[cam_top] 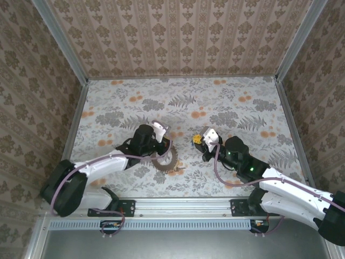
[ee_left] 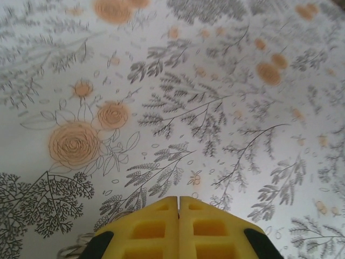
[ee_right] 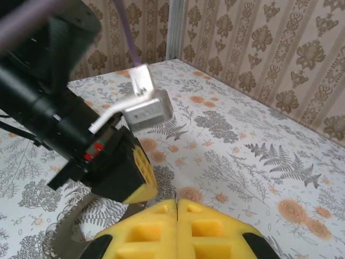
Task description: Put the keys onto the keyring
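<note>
My left gripper [cam_top: 168,147] hangs low over the flowered table, and its yellow fingertips [ee_left: 178,198] are pressed together with nothing visible between them. A thin silvery curl, possibly the keyring [ee_left: 73,250], peeks out at the bottom left of the left wrist view. My right gripper [cam_top: 197,140] faces it from a hand's width away. Its yellow tips [ee_right: 177,200] are shut too. A hair-thin dark sliver stands in the seam, and I cannot tell what it is. The left gripper's fingers [ee_right: 139,175] hover just left of them. The keys are too small to make out.
A greyish round band [cam_top: 164,159] lies on the table under the left gripper, and the same band [ee_right: 60,231] shows in the right wrist view. Patterned walls close in the back and both sides. A metal rail [cam_top: 178,205] runs along the near edge.
</note>
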Controlling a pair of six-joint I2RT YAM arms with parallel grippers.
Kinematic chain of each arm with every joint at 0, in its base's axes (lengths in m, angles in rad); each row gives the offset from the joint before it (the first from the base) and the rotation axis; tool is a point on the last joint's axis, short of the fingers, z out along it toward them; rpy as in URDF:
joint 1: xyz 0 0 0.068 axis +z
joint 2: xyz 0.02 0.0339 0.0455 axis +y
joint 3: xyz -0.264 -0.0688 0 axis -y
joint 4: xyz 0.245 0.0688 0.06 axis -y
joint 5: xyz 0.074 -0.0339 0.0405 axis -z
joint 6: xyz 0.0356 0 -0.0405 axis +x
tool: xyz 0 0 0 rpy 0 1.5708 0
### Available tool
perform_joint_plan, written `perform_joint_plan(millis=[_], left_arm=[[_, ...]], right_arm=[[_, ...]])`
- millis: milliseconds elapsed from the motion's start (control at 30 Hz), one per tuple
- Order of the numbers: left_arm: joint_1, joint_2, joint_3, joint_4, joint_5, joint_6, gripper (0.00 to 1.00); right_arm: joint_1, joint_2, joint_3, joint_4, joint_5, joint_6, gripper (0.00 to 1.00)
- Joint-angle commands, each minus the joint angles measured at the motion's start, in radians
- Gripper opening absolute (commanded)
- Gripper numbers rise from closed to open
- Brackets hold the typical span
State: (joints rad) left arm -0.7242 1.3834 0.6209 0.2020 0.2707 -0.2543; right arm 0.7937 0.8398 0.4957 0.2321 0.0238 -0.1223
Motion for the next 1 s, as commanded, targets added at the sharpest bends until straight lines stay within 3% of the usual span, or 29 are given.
perform_joint_plan(millis=[0, 267, 667, 967], left_arm=[[0.016, 0.074, 0.082, -0.069, 0.029, 0.004, 0.00], [0.028, 0.228, 0.166, -0.139, 0.047, -0.033, 0.00], [0.008, 0.292, 0.299, -0.420, -0.039, 0.007, 0.00], [0.005, 0.344, 0.360, -0.515, -0.038, 0.018, 0.00]], right_arm=[[-0.018, -0.023, -0.009, -0.017, 0.031, 0.027, 0.00], [-0.051, -0.027, -0.026, -0.013, 0.021, 0.039, 0.00], [-0.077, -0.053, -0.046, 0.001, 0.004, 0.047, 0.00], [-0.093, -0.093, -0.058, -0.002, 0.005, 0.052, 0.00]])
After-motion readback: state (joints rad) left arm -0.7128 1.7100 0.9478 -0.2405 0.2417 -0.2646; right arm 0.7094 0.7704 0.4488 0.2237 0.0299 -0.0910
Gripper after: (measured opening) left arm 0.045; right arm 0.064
